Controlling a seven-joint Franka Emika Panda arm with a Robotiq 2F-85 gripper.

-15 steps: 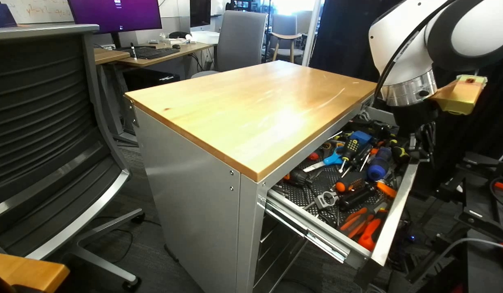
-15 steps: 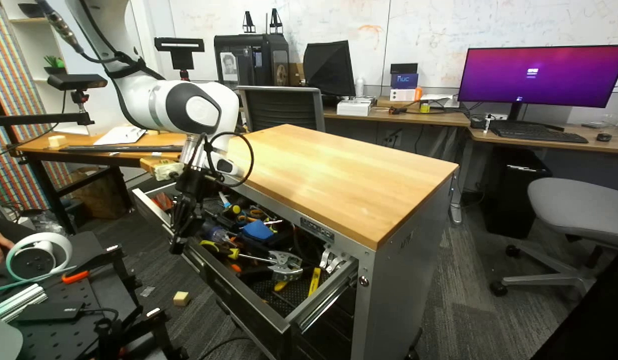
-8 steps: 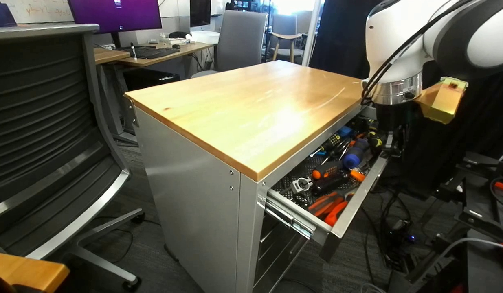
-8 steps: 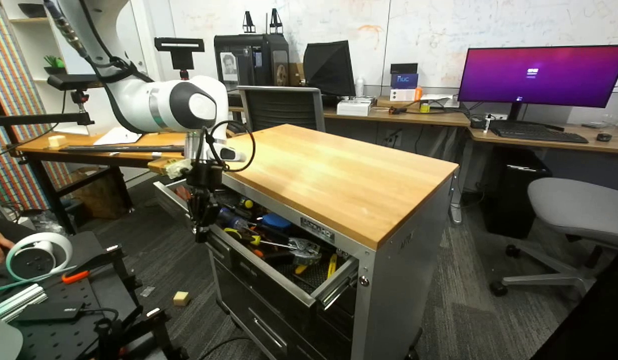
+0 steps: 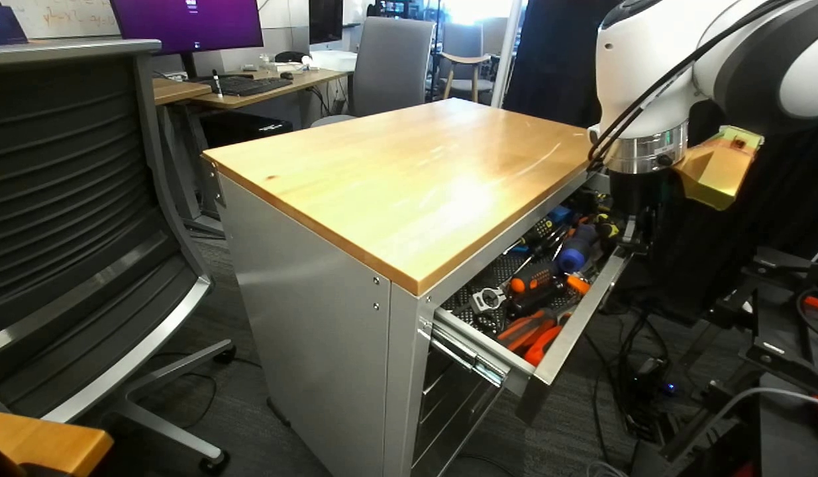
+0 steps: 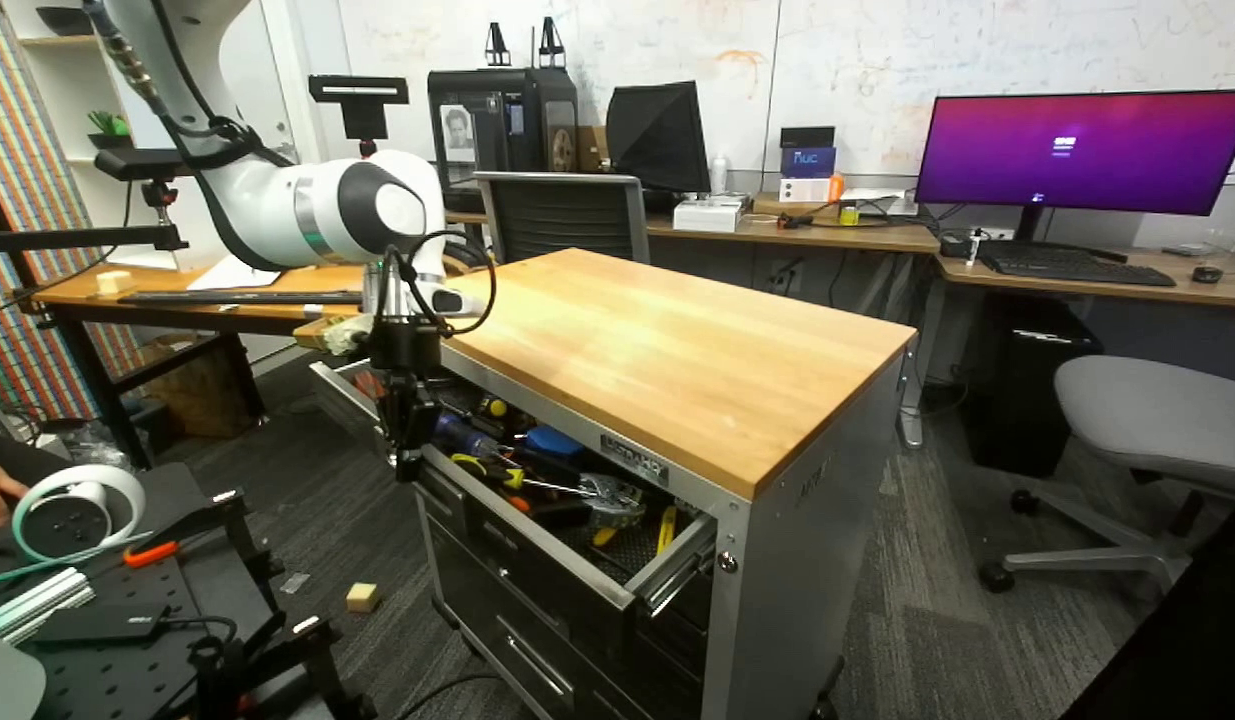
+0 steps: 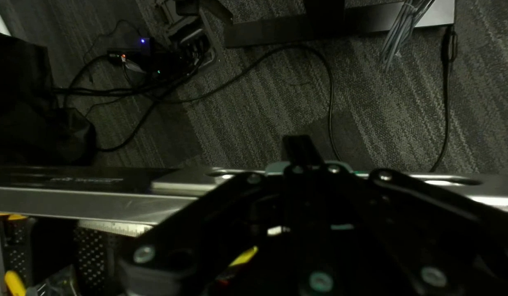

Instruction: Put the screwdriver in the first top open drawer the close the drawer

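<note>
The top drawer [image 5: 583,318] is partly open and full of tools; its front rim also shows in an exterior view [image 6: 532,530] and the wrist view [image 7: 93,203]. A dark screwdriver with yellow spots [image 5: 538,232] lies inside the drawer, towards the cabinet. My gripper [image 5: 637,246] points down at the drawer's front edge, near its middle. In an exterior view the gripper [image 6: 407,462] stands just outside the front. In the wrist view its fingers [image 7: 301,150] are together, past the rim, with nothing seen between them. Exact contact with the front is hard to see.
Orange-handled pliers [image 5: 531,334] and a blue-handled tool [image 5: 577,248] lie in the drawer. The wooden cabinet top [image 5: 409,179] stands above. Lower drawers [image 6: 532,655] are shut. A black cart [image 6: 127,640] stands in front. Cables [image 7: 237,78] lie on the floor.
The drawer and my gripper at its front have moved together towards the cabinet, mostly in the earlier half second. Since then they have shifted only slightly. The drawer is less far out.
</note>
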